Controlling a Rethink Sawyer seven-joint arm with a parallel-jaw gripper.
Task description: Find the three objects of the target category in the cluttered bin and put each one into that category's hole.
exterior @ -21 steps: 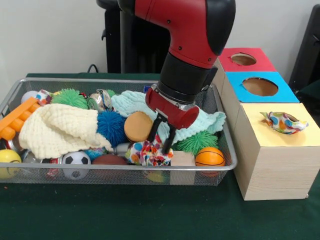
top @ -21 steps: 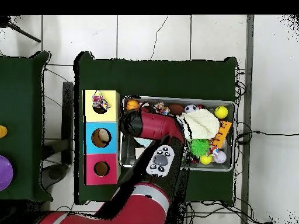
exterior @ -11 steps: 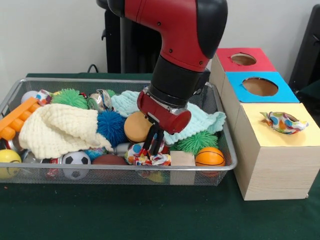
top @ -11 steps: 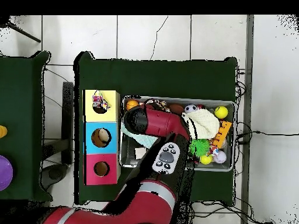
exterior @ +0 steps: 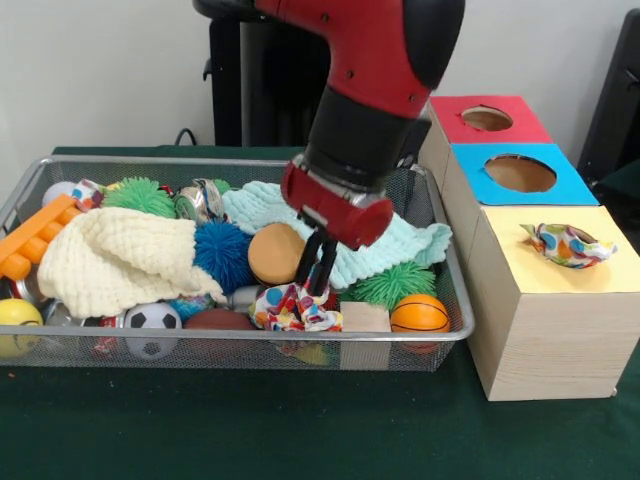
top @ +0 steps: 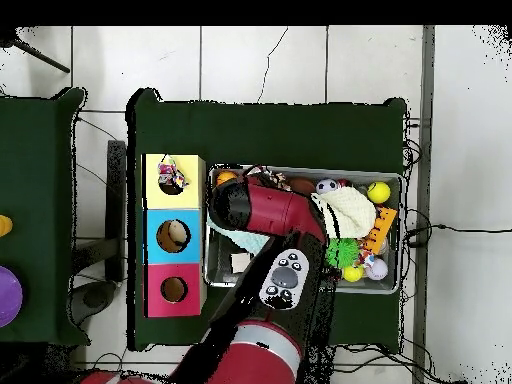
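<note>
Dark green cloth covers the table in the front view, with a pale wall behind. Against half a second ago, the red and black arm has lifted a little and shifted toward the picture's right, and its gripper now stands higher over the clutter in the silver wire-mesh bin. The multicoloured patterned cloth scrap lies bunched at the bin's near wall, directly under the gripper, between a brown football-shaped ball and a plain wooden block. The two dark fingers hang close together, nearly shut, their tips touching or pinching the top of the scrap; whether it is truly held cannot be told. A second patterned cloth piece lies over the hole of the yellow-topped wooden box, with the blue-topped box and red-topped box behind it.

White floor tiles surround the green table in the overhead view. Here the arm has swung slightly back toward the bin's left end compared with the earlier frame. It covers the gripper and the scrap below. The bin lies right of the three boxes, and the second cloth piece sits on the yellow box.
</note>
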